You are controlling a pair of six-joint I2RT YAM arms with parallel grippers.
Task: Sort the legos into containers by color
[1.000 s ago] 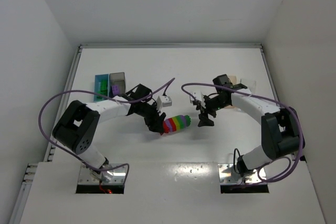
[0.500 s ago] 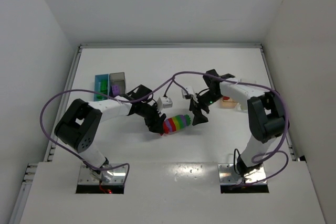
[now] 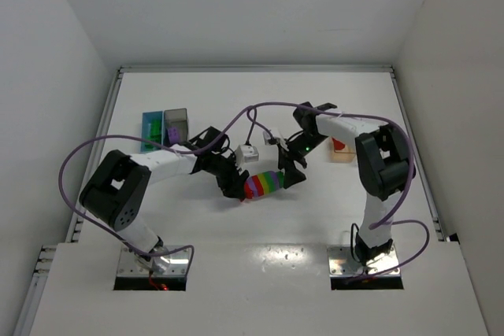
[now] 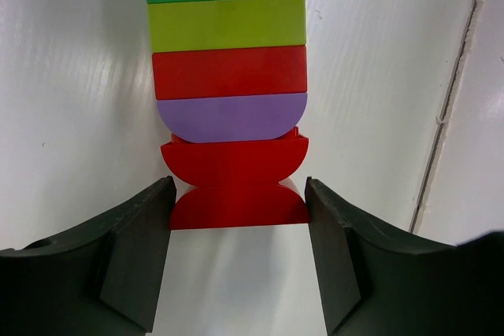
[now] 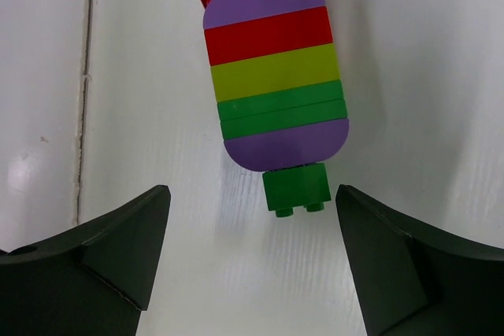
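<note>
The sorting looks only partly done. A few bricks sit in the blue bin [image 3: 150, 127] and the grey bin [image 3: 177, 123] — but the rainbow stack [image 3: 264, 184] lies whole on the white bench [image 3: 315, 218], between both arms. The left tool [image 4: 238, 204] pinches its red end brick. The right tool [image 5: 252, 206] is spread wide beside the small green end, not touching. The bricks look hard, smooth and shiny — some have rounded ends.

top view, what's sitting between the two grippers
Only the rainbow lego stack, its red end in the left gripper, green end facing the open right gripper; the top view shows it.
</note>
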